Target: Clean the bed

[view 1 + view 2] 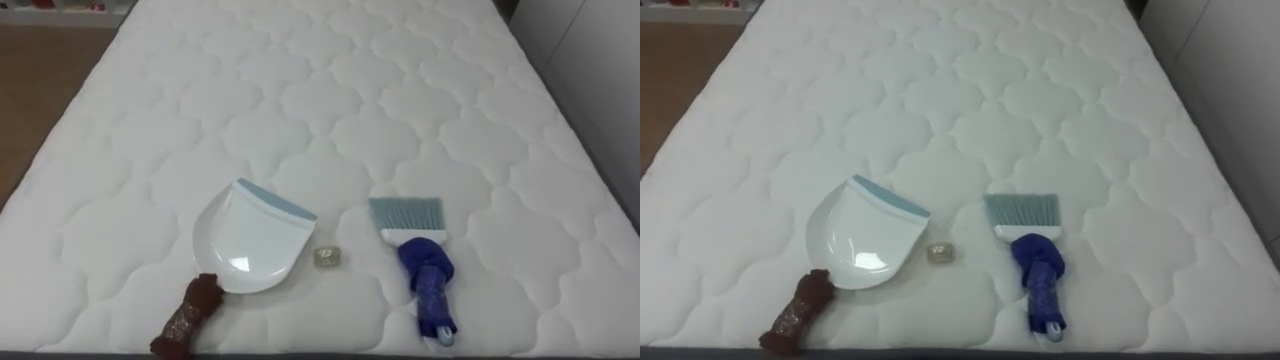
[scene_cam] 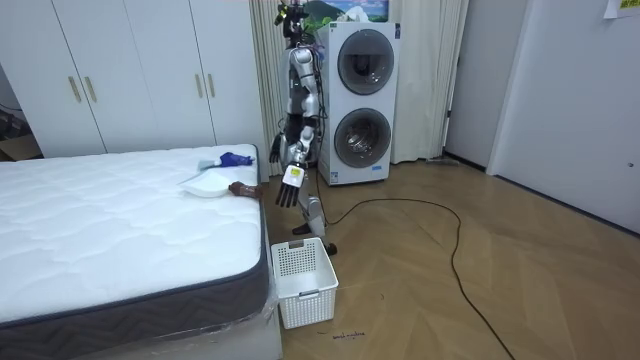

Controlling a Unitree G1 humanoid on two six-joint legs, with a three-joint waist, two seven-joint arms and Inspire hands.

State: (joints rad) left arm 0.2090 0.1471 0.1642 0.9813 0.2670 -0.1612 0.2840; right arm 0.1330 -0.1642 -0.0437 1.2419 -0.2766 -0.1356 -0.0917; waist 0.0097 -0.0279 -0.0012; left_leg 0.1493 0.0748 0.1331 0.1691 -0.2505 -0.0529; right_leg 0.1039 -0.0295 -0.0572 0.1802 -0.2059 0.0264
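Observation:
A white dustpan [image 1: 250, 240] with a pale blue lip and a brown handle [image 1: 190, 312] lies on the white quilted mattress [image 1: 320, 90], near its front edge. Just to the right of it sits a small crumpled scrap [image 1: 328, 258]. Further right lies a hand brush [image 1: 425, 270] with a blue handle and pale teal bristles that point away from me. In the room view I stand upright at the bed's end. My left hand [image 2: 290, 187] is moving by the bed's edge with straight fingers, holding nothing. My right hand [image 2: 280, 148] is in front of my body.
A white slatted basket [image 2: 303, 280] stands on the wood floor by the bed's corner, close to my feet. Two stacked washing machines [image 2: 360, 100] stand behind me. White wardrobes [image 2: 130, 70] line the wall beyond the bed.

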